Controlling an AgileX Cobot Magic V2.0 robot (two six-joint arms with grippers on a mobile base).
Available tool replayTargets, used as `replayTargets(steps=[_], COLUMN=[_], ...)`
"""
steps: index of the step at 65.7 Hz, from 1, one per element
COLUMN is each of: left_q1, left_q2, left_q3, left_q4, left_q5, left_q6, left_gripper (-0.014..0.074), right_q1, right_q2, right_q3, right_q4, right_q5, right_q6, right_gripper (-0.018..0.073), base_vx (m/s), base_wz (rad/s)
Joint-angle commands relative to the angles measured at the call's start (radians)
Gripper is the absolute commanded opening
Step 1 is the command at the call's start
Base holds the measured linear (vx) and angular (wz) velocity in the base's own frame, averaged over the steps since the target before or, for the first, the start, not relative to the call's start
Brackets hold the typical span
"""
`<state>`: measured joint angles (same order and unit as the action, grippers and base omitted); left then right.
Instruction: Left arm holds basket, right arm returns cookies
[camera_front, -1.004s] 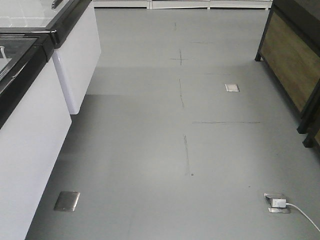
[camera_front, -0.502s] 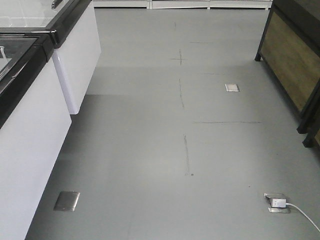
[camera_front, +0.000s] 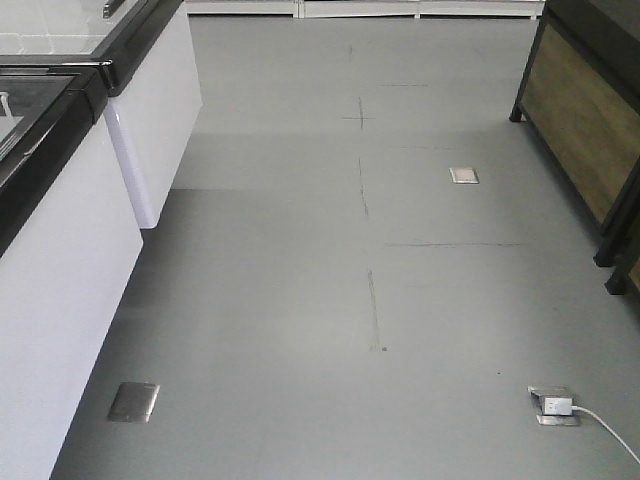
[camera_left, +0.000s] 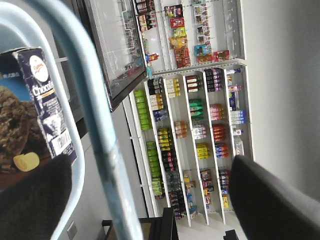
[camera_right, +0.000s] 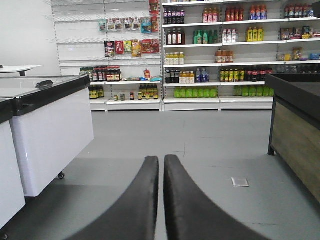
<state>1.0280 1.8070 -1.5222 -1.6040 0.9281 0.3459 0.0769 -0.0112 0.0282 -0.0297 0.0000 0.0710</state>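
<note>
The cookies carton (camera_left: 37, 110) stands upright within the curve of the basket (camera_left: 100, 130) rim, behind its light blue handle. That handle runs between the left end effector's (camera_left: 150, 170) spread, released fingers. The right end effector (camera_right: 161, 160) is clenched on nothing. Ahead, grey floor (camera_front: 300, 300) lies open between white freezer chests (camera_front: 60, 270) and a wood-panelled stand (camera_front: 580, 130).

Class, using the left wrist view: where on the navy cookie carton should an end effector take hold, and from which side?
Probably across its thin dimension: the narrow lettered panel of the cookie carton is slim, so a pinch straddling it lands on the broad faces. Come from that panel's side, which shows unobstructed, avoiding the light blue basket handle.
</note>
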Motion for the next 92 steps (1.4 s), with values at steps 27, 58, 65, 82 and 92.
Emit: replayTargets(steps=[27, 58, 65, 82, 92], left_q1=[-0.023, -0.021, -0.032, -0.13, -0.237], left_q2=[0.042, -0.025, -0.047, -0.081, -0.1], left_q3=[-0.076, -0.076, -0.093, -0.167, -0.162], left_q4=[-0.044, -0.117, -0.179, -0.179, -0.169], left_q5=[0.048, 0.061, 0.067, 0.13, 0.19], left_q6=[-0.109, -0.093, -0.077, -0.057, -0.007], left_gripper=[0.0357, -0.0007, -0.0006, -0.0003, -0.0003], right_q1=[-0.007, -0.007, -0.007, -0.007, -0.006], right_q2=[-0.013, -0.013, -0.013, -0.013, -0.013], right_q3=[0.017, 0.017, 0.017, 0.017, 0.017], right_q4=[-0.01, -0.01, -0.01, -0.01, -0.01], right_q5=[-0.073, -0.073, -0.073, -0.073, -0.073], right_q6=[-0.006, -0.006, -0.006, -0.006, -0.006], right_gripper=[-0.001, -0.001, -0.001, -0.0008, -0.0009], base_vx=[0.0, 0.0, 0.0, 0.0, 0.0], base_wz=[0.0, 0.0, 0.0, 0.0, 0.0])
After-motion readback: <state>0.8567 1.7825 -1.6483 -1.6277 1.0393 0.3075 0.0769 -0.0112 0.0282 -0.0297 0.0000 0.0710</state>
